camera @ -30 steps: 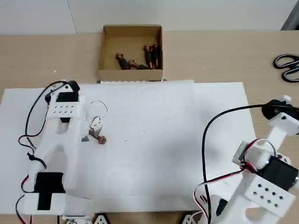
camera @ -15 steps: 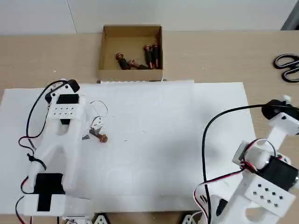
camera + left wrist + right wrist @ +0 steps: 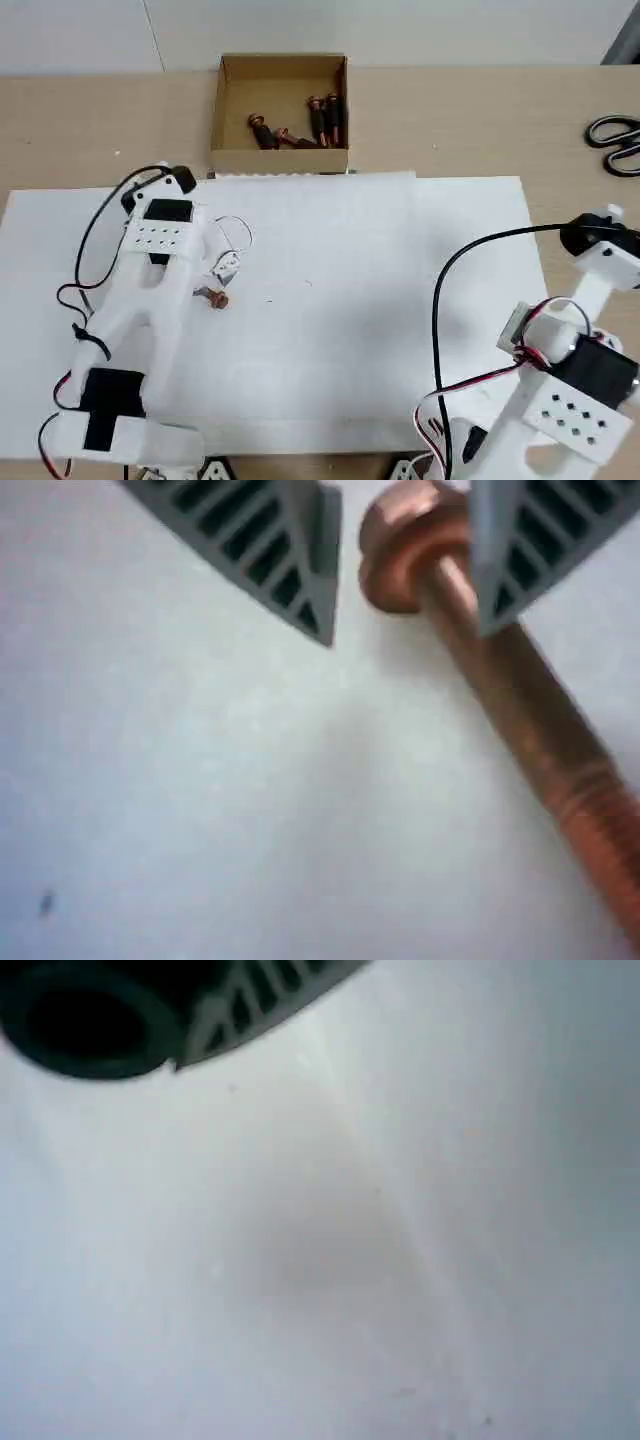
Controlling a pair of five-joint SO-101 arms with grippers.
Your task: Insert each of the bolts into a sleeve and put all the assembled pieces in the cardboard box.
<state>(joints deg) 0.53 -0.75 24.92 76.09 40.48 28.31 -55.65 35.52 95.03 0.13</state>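
A copper bolt (image 3: 520, 710) lies on the white paper (image 3: 350, 300), left of the middle; in the high view the bolt (image 3: 213, 297) is small. My left gripper (image 3: 407, 630) is open, one grey ribbed finger on each side of the bolt's head, low over the sheet; from above the left gripper (image 3: 207, 288) sits under its white arm. A black sleeve (image 3: 85, 1025) shows end-on against a ribbed finger (image 3: 250, 1005) of my right gripper (image 3: 185, 1045), which is shut on it close above the paper. The right arm (image 3: 570, 390) stands at the front right. The cardboard box (image 3: 215, 110) at the back holds several assembled pieces (image 3: 325, 118).
Scissors (image 3: 615, 140) lie on the wooden table at the far right. A black cable (image 3: 470, 250) arcs from the right arm over the paper's right side. The paper's middle between the arms is bare.
My left arm has swung a little to the right and toward the box side, bringing its gripper over the bolt's head. The bolt has barely shifted. The right arm has kept still.
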